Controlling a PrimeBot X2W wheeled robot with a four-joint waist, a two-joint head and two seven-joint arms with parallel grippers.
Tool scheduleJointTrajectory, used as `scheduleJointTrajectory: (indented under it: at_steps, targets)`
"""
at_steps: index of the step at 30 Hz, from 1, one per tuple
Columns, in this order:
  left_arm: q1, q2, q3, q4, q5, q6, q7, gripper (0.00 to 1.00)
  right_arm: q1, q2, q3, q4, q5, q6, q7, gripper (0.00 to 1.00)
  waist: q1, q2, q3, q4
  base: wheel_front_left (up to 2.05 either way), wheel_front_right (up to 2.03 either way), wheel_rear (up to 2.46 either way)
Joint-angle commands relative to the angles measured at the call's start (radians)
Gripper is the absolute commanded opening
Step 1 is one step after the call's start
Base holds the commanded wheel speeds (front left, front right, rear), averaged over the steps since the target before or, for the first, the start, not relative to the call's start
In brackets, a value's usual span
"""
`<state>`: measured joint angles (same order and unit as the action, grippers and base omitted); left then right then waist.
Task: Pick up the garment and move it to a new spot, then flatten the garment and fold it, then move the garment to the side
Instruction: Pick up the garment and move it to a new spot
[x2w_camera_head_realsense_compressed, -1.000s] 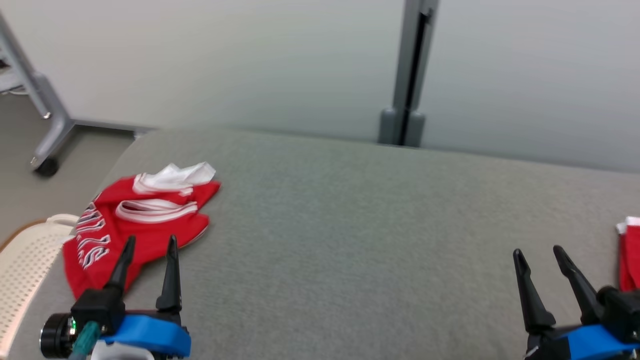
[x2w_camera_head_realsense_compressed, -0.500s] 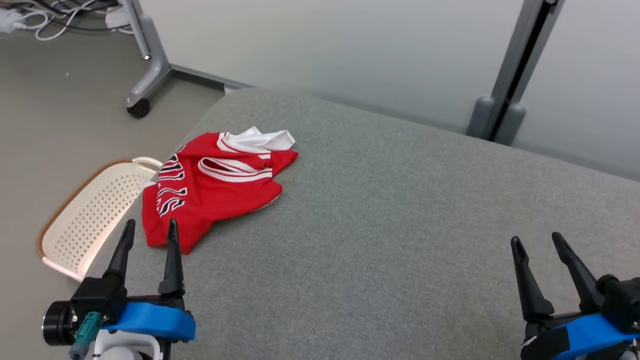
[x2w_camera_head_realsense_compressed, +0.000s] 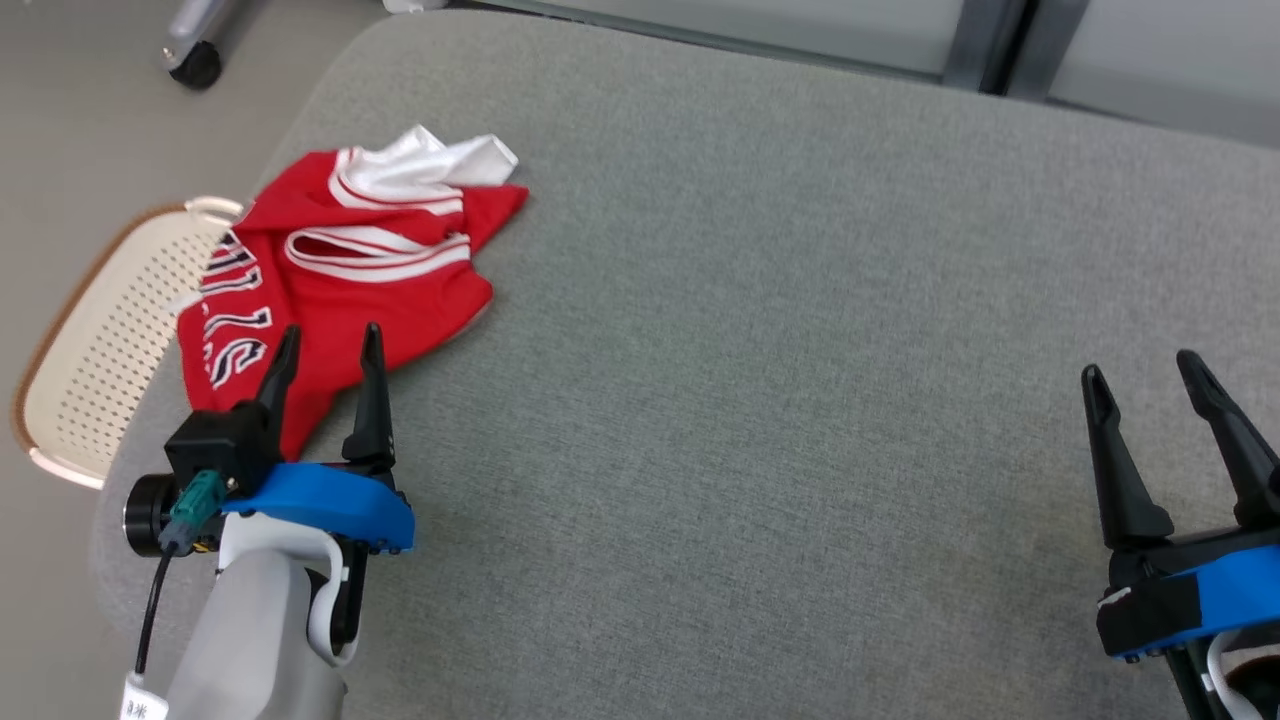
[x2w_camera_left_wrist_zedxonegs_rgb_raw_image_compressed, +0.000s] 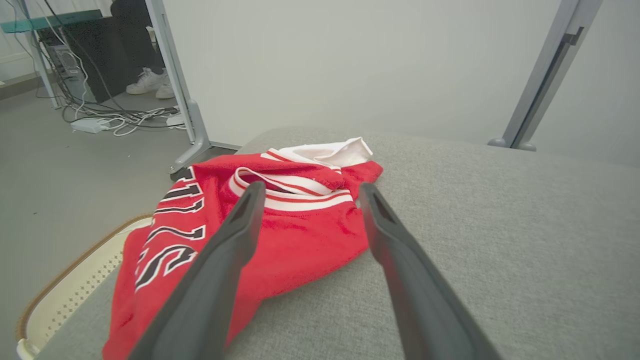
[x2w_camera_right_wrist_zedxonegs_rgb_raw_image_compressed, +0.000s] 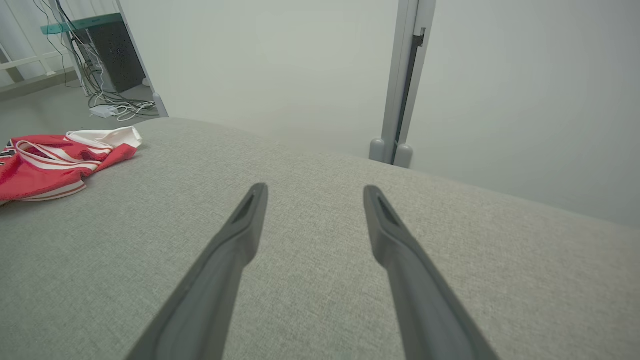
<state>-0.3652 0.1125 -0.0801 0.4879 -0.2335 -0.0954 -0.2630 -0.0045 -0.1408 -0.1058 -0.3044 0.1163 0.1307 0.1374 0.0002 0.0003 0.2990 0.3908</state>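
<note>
1. New vs 1 s ago: lower head-cam angle only. No shift of garment (x2w_camera_head_realsense_compressed: 340, 280), just past tips of L gripper (x2w_camera_head_realsense_compressed: 331, 332) fingers, well left of R gripper (x2w_camera_head_realsense_compressed: 1140, 364).
2. Both sets of fingers spread, empty; pickup prob. next.
3. Crumpled red fuzzy knit w/ white striped trim; grey woven, round-cornered table (x2w_camera_head_realsense_compressed: 760, 350).

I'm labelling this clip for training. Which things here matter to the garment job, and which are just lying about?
For the job:
red garment, crumpled on the grey cushion
left gripper, open, nearest it
right gripper, open

Lying about:
cream basket beside the cushion
cables on the floor
a person's white shoes
</note>
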Motion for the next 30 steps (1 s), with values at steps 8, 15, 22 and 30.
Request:
scheduleJointTrajectory:
  at_steps: [8, 15, 22, 30]
  targets:
    - [-0.200, 0.022, 0.018, 0.367, -0.049, -0.029, -0.002, 1.00, -0.072, -0.027, -0.009, -0.023, -0.008, 0.000, 0.005, 1.00, -0.0002, -0.0003, 0.115, -0.037, 0.00, 0.00, 0.00]
    - [-0.331, 0.026, 0.000, 0.595, -0.096, -0.036, 0.010, 0.98, -0.090, -0.036, -0.030, -0.031, -0.016, 0.000, 0.010, 1.00, -0.0002, -0.0003, 0.153, -0.052, 0.00, 0.00, 0.00]
    - [-0.376, 0.036, -0.070, 0.641, -0.162, -0.035, 0.016, 0.00, -0.091, -0.024, -0.046, -0.035, -0.015, 0.000, -0.001, 1.00, -0.0002, -0.0003, 0.126, -0.049, 0.00, 0.00, 0.00]
    - [-0.312, 0.107, -0.036, 0.462, -0.172, -0.034, -0.002, 0.00, -0.052, -0.007, -0.038, 0.000, -0.003, 0.000, -0.037, 1.00, -0.0002, -0.0003, 0.003, -0.055, 0.00, 0.00, 0.00]
